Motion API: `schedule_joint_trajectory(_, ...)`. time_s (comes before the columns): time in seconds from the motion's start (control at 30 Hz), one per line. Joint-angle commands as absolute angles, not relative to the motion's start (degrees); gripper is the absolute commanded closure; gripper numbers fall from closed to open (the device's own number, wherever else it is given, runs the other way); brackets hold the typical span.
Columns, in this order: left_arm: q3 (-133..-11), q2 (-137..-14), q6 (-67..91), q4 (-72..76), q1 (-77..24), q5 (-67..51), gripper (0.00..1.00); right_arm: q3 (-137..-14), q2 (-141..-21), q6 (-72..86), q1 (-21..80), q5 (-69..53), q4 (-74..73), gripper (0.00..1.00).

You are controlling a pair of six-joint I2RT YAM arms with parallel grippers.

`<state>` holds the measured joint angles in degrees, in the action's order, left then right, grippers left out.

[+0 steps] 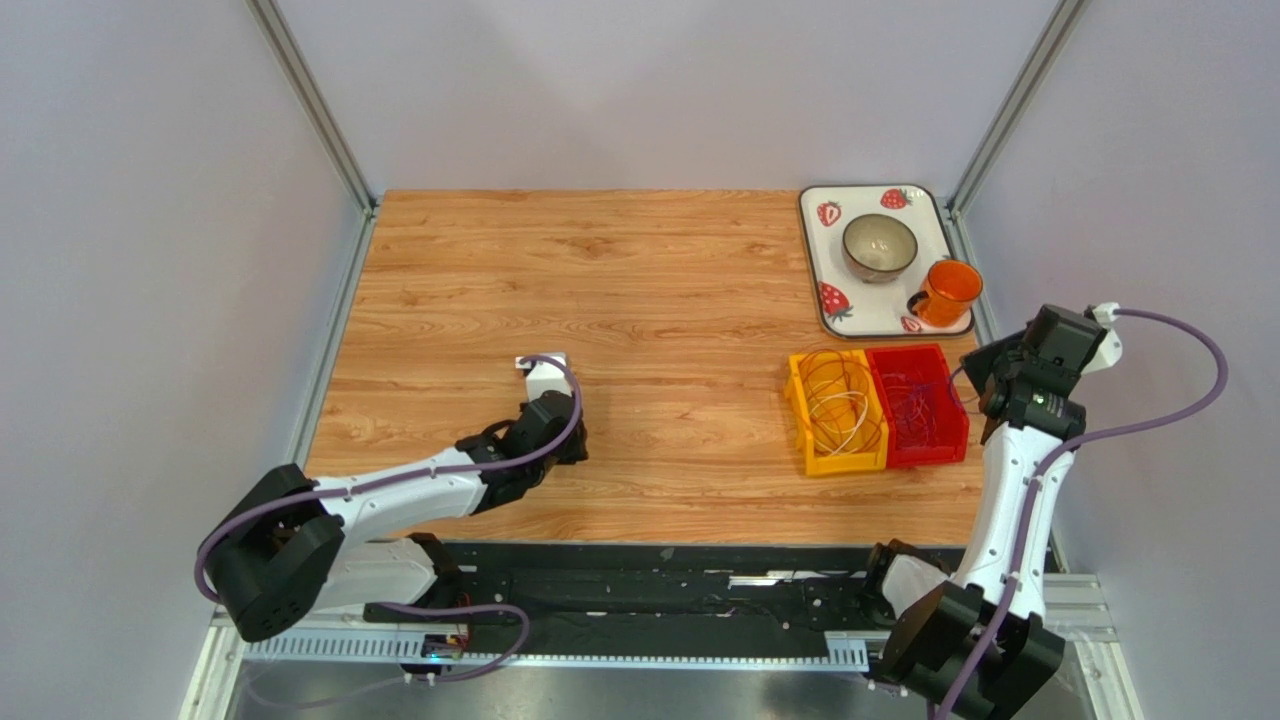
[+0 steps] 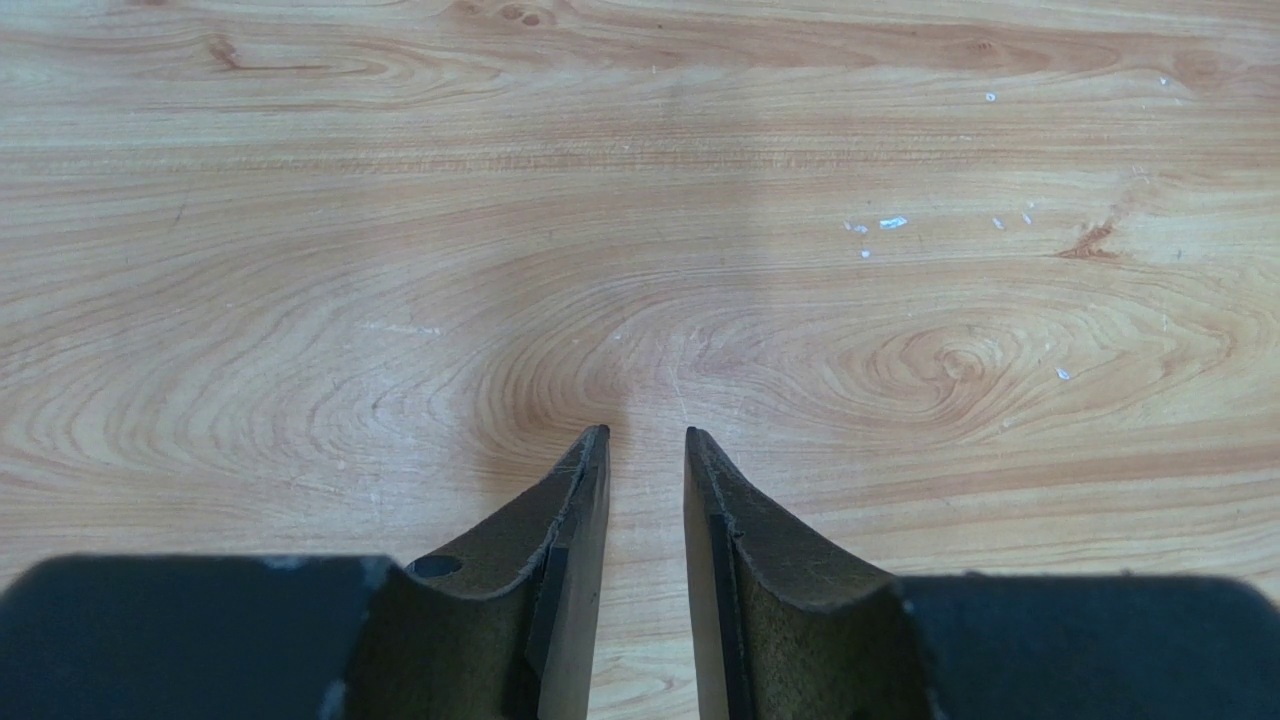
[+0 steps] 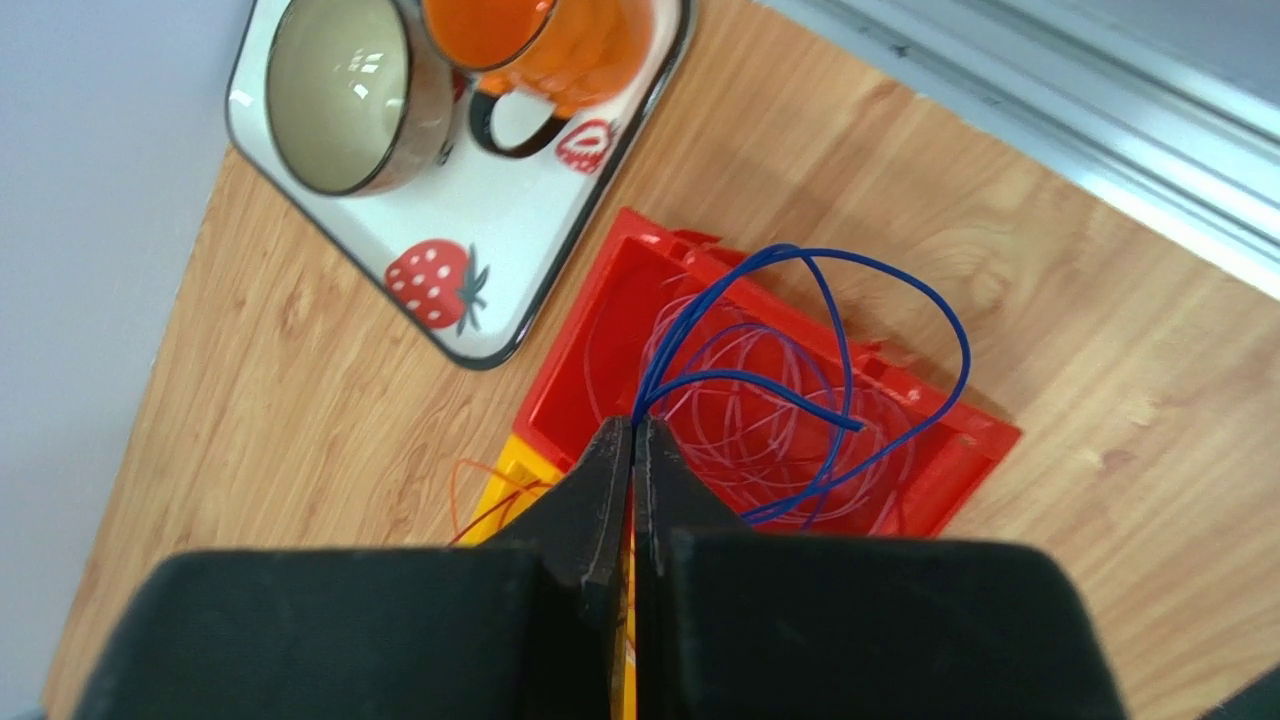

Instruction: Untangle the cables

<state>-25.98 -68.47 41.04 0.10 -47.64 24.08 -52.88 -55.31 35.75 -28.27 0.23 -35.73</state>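
My right gripper (image 3: 631, 428) is shut on a thin blue cable (image 3: 784, 252), whose loops hang out over the red bin (image 3: 579, 345). Pale lilac cable loops (image 3: 736, 428) lie coiled inside that bin. An orange cable (image 3: 469, 483) spills over the edge of the yellow bin (image 3: 519, 468) beside it. In the top view, orange and whitish coils (image 1: 837, 405) fill the yellow bin, and the right gripper (image 1: 980, 378) hovers at the red bin's right edge (image 1: 956, 402). My left gripper (image 2: 648, 435) is open over bare wood at the table's left (image 1: 543, 366), holding nothing.
A white strawberry-print tray (image 1: 890, 201) at the back right carries a grey bowl (image 1: 879, 246) and an orange mug (image 1: 947, 291). Metal frame posts stand at the table's back corners. The right table edge runs close to the right of the red bin.
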Motion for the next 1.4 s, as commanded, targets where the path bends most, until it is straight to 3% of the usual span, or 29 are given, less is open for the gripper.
schedule_joint_trajectory(0.0, -28.0, -68.6, 41.3, 0.8, -47.6, 24.4, 0.67, -51.2, -56.0, 36.9, -25.9, -8.2, -30.1, 1.0)
schedule_joint_trajectory(0.63, -26.6, -66.9, 41.5, 1.6, -47.6, 24.6, 0.67, -47.1, -69.8, 33.7, -23.5, -25.9, -20.7, 1.0)
schedule_joint_trajectory(1.03, -26.9, -67.2, 41.5, 1.4, -47.6, 24.7, 0.68, -48.3, -78.7, 32.0, -23.8, -22.5, -23.0, 1.0)
schedule_joint_trajectory(1.37, -27.1, -67.8, 41.6, 1.4, -47.6, 24.7, 0.68, -51.9, -78.5, 30.2, -25.2, -14.2, -28.3, 1.0)
